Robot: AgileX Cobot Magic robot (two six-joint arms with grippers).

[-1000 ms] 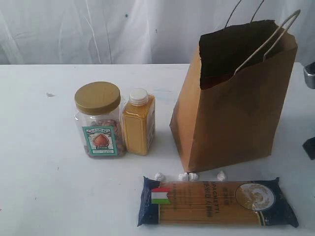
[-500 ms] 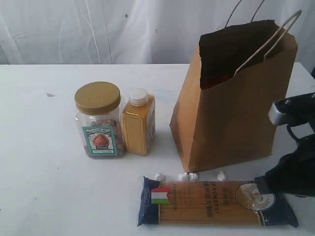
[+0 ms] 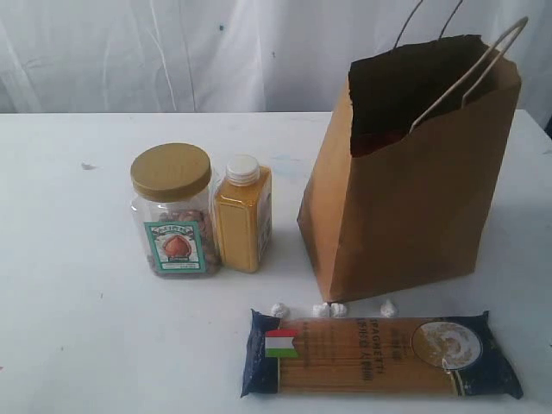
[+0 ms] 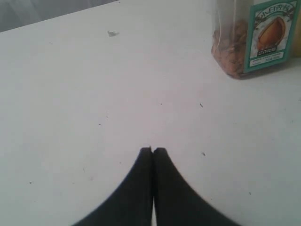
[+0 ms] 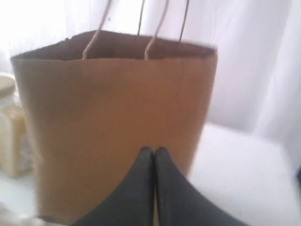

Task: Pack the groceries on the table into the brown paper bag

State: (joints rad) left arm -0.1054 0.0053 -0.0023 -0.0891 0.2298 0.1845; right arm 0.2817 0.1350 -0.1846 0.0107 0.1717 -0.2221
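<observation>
The brown paper bag (image 3: 405,181) stands open at the right of the white table (image 3: 78,302). A clear jar with gold lid and teal label (image 3: 174,211) and a yellow bottle (image 3: 241,216) stand side by side left of it. The spaghetti packet (image 3: 379,354) lies flat in front of the bag. My left gripper (image 4: 153,150) is shut and empty over bare table, the jar (image 4: 256,37) ahead of it. My right gripper (image 5: 154,150) is shut and empty, facing the bag's side (image 5: 117,122). Neither gripper shows in the exterior view. The can, pouch and white box are out of view.
Several tiny white crumbs (image 3: 332,309) lie between the bag and the spaghetti packet. A small mark (image 3: 87,166) sits on the table's left. A white curtain (image 3: 172,52) hangs behind the table.
Half a second ago my right arm reached in at the right edge, over the spaghetti packet's end. It has pulled back out of the exterior view. The groceries and bag have not moved.
</observation>
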